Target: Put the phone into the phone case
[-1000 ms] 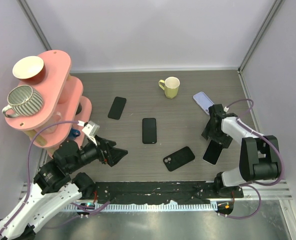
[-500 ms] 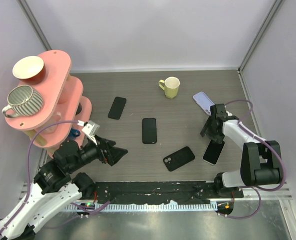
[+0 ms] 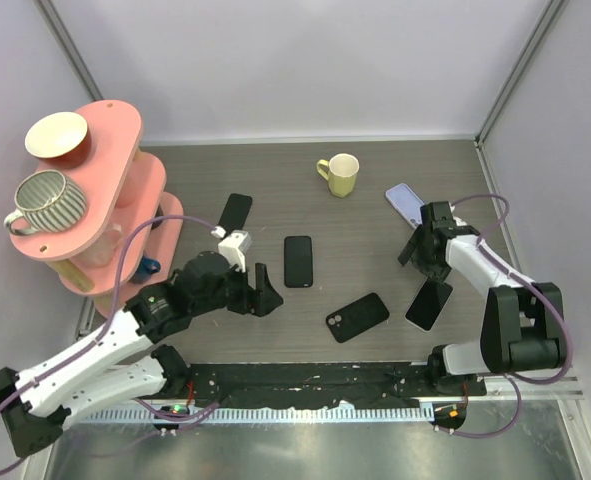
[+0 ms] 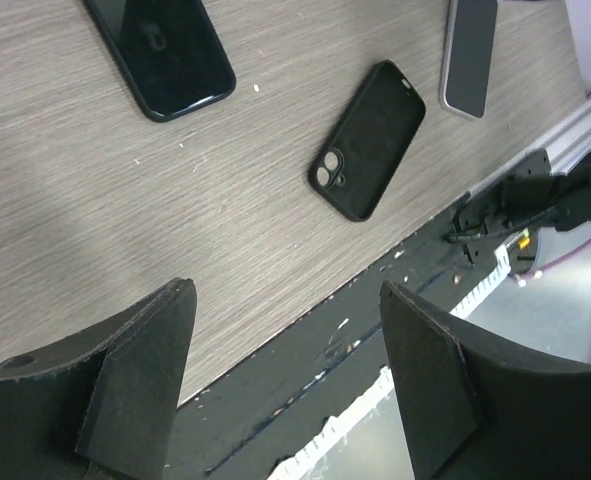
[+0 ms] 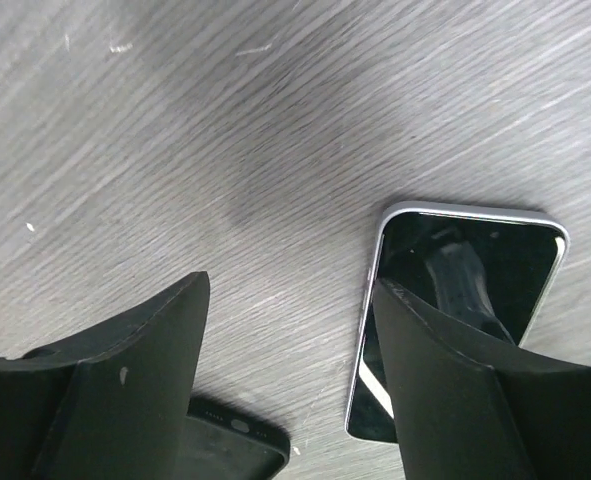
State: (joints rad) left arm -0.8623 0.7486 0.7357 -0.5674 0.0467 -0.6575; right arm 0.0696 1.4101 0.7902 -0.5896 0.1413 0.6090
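Closest to the arms, the left end effector [image 4: 285, 300] hangs over the bench [image 3: 375, 240]. Its two fingers are wide apart and hold nothing. Just past it lies the black phone case [image 4: 370, 140], flat, with its camera hole showing. It looks light and a bit bendy, so I think it may slide unless one end is held down. To its right lies the phone [image 5: 475, 260], flat, screen up, with a shiny silver rim. It looks thin, stiff and slippery, and the glass could crack, so the two long sides seem the best place to pinch it. The right end effector [image 5: 290, 290] hangs just over the phone's far end, fingers wide, holding nothing. Nothing sits between phone and case. Farther back are the middle black phone [image 3: 298, 261], the far black phone [image 3: 234, 215], a purple phone [image 3: 407, 203], a yellow mug [image 3: 340, 175] and a pink shelf [image 3: 115, 130].
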